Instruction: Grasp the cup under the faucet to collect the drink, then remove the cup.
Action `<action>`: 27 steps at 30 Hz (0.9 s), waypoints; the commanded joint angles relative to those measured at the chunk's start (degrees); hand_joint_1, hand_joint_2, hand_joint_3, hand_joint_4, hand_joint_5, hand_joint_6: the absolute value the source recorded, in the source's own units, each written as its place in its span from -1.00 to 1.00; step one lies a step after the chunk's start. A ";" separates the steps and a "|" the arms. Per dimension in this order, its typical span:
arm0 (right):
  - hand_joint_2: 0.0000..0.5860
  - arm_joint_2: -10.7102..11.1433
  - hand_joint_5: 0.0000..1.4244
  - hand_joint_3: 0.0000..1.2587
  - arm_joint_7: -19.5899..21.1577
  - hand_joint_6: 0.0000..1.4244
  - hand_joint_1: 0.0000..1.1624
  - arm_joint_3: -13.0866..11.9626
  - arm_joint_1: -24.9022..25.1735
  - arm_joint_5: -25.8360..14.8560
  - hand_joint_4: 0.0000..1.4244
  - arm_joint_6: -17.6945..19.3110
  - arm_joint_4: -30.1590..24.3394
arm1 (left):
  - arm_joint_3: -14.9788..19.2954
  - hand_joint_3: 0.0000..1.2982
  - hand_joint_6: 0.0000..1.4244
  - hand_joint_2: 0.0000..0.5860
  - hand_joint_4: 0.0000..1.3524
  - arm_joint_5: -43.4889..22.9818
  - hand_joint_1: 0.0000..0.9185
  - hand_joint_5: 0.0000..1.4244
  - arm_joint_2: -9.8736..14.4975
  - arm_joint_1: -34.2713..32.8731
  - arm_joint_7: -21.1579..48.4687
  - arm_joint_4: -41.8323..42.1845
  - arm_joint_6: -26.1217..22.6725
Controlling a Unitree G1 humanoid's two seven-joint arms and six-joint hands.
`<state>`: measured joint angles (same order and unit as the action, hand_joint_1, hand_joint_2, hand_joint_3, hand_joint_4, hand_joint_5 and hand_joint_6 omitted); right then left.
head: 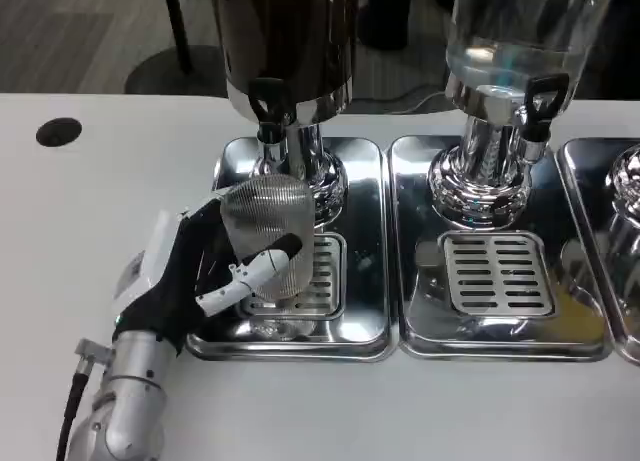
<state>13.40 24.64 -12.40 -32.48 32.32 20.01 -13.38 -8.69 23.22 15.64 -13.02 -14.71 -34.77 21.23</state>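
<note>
The white table carries a row of polished steel drip trays set side by side. The left tray supports a dispenser with a dark tank on a chrome pedestal; its black-handled faucet points down at the front. The middle tray supports a second dispenser with a clear tank and its own black faucet. Each tray has a slotted grate in front of the pedestal. The edge of a third tray shows at the far right. A round black port sits in the table surface at the far left.

The left forearm, silver, reaches in from the lower left. The left hand is grasping the cup, a clear ribbed tumbler, with fingers wrapped around its side and one white finger crossing its front. The cup stands upright over the left part of the left tray's grate, just in front of the pedestal and roughly below the dark tank's faucet. Whether the cup base touches the grate cannot be told. No liquid level can be made out inside the cup.
</note>
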 commanded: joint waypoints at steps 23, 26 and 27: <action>0.91 -0.22 -0.95 -0.78 0.16 -1.00 -0.18 -1.37 -0.69 -1.48 -0.85 2.66 0.88 | 0.18 -1.00 -0.94 -0.80 -1.00 -2.08 -0.67 -0.88 0.84 1.01 2.83 -0.14 2.49; 0.91 -0.25 -0.95 -0.78 0.16 -1.00 -0.18 -1.38 -0.74 -1.62 -0.85 2.80 0.92 | 0.04 -1.00 -0.96 -0.87 -1.00 -1.93 -0.70 -0.90 1.17 1.45 3.22 0.53 2.26; 0.91 -0.26 -0.95 -0.77 0.18 -1.00 -0.18 -1.40 -0.78 -1.68 -0.85 2.89 0.95 | 0.01 -1.00 -0.97 -0.87 -1.00 -1.89 -0.70 -0.90 1.24 1.58 3.29 0.71 2.17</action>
<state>13.39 24.64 -13.16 -32.98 31.08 21.77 -12.90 -8.59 20.85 15.93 -12.65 -12.01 -35.10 22.66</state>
